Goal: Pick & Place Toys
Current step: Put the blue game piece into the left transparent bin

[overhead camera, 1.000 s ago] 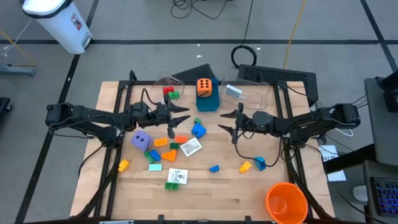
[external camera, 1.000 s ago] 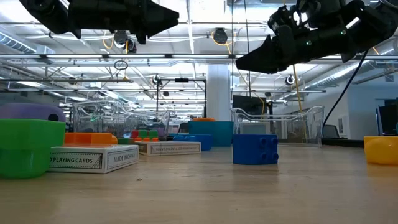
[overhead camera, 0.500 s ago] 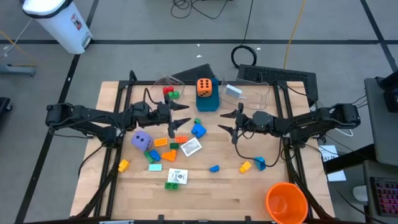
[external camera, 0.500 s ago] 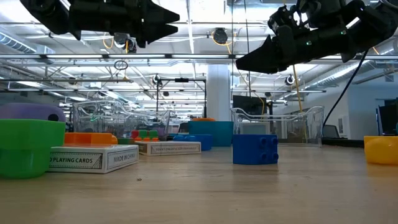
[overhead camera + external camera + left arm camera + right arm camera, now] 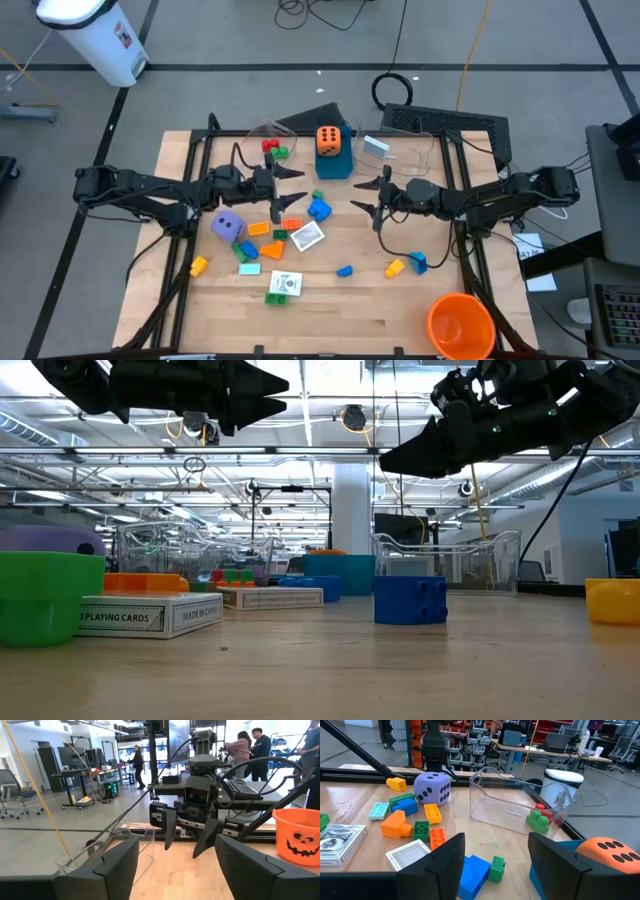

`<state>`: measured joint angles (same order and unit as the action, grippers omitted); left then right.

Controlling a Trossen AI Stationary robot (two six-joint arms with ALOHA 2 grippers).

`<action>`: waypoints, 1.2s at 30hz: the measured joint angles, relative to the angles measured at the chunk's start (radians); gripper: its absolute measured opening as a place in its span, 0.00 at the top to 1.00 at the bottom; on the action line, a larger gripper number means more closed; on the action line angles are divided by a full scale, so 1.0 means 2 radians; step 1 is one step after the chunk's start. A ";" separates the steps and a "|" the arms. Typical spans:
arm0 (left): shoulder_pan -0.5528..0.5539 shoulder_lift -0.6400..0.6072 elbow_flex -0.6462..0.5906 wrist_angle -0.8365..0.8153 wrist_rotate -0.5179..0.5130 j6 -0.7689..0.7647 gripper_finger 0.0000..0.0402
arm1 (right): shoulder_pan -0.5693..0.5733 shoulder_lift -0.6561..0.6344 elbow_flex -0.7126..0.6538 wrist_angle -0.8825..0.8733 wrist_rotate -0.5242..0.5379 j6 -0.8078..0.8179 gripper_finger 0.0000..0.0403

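Note:
Toys lie scattered mid-table: a purple die (image 5: 229, 226), blue brick (image 5: 319, 209), orange bricks (image 5: 290, 222), yellow brick (image 5: 394, 268) and card packs (image 5: 307, 237). An orange die (image 5: 328, 140) sits on a blue box (image 5: 333, 165). Red and green bricks (image 5: 540, 817) lie in a clear tub (image 5: 262, 135). My left gripper (image 5: 287, 190) hovers level above the orange bricks, open, nothing between its fingers (image 5: 176, 845). My right gripper (image 5: 362, 196) faces it from the right, also open and holding nothing (image 5: 496, 840). Both are well above the table in the low view.
A second clear tub (image 5: 400, 150) stands at the far right of the table. A big orange cup (image 5: 460, 325) stands at the near right corner. Bare wood lies along the near edge. People stand in the room beyond the table in the left wrist view.
My left gripper has opened where it hovers; in the low view its single tip has become two spread tips. The toys on the table have not moved.

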<state>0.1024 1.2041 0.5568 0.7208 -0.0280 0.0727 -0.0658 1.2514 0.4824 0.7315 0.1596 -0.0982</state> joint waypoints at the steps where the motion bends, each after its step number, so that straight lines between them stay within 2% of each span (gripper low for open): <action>1: 0.000 0.000 0.000 0.000 0.000 0.000 0.33 | 0.000 0.000 0.000 -0.001 0.000 0.000 0.47; 10: -0.005 0.000 0.000 -0.037 0.001 -0.001 0.33 | 0.001 0.000 0.000 0.014 -0.003 0.045 0.47; 17: -0.027 0.000 0.000 -0.070 0.003 0.016 0.33 | 0.001 0.000 0.000 0.014 -0.004 0.042 0.47; 32: -0.043 0.000 0.000 -0.075 0.003 0.024 0.33 | 0.001 0.000 0.000 0.022 -0.005 0.026 0.47; 36: -0.043 0.000 0.000 -0.075 0.003 0.023 0.33 | 0.001 0.000 0.000 0.022 -0.035 0.029 0.47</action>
<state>0.0170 1.2041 0.5571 0.5705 -0.0227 0.1187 -0.0635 1.2514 0.4824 0.7750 0.0889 -0.0395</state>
